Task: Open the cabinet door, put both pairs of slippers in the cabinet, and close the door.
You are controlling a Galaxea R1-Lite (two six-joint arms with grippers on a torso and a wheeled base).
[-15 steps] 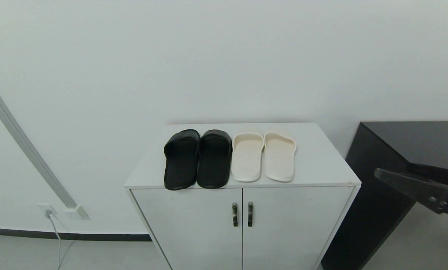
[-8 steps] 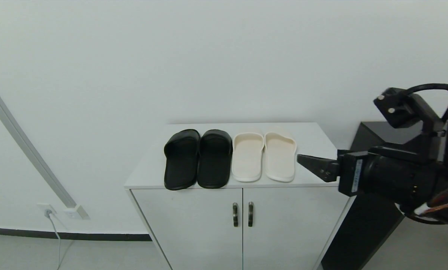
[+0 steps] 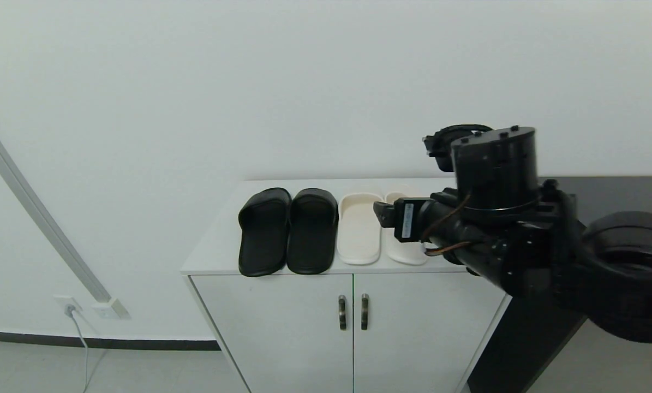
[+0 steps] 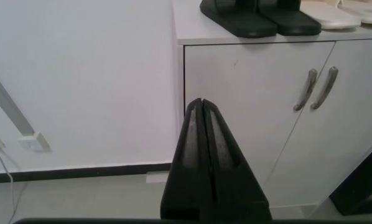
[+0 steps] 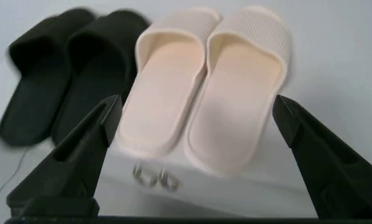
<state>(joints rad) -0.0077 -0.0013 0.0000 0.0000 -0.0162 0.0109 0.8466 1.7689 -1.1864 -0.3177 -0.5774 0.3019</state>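
A white cabinet stands against the wall, its two doors closed and their dark handles meeting in the middle. On its top a black pair of slippers lies to the left of a cream pair, toes toward the wall. My right gripper hangs open over the cream pair with nothing between its fingers, and the arm hides part of the right cream slipper. My left gripper is shut and empty, low in front of the cabinet's left door.
A black piece of furniture stands right beside the cabinet. To the left, a wall socket with a cable and a slanted grey conduit are on the wall. Grey floor lies in front.
My right arm has swung leftward over the cabinet top, reaching the cream slippers. Slippers and doors have not moved.
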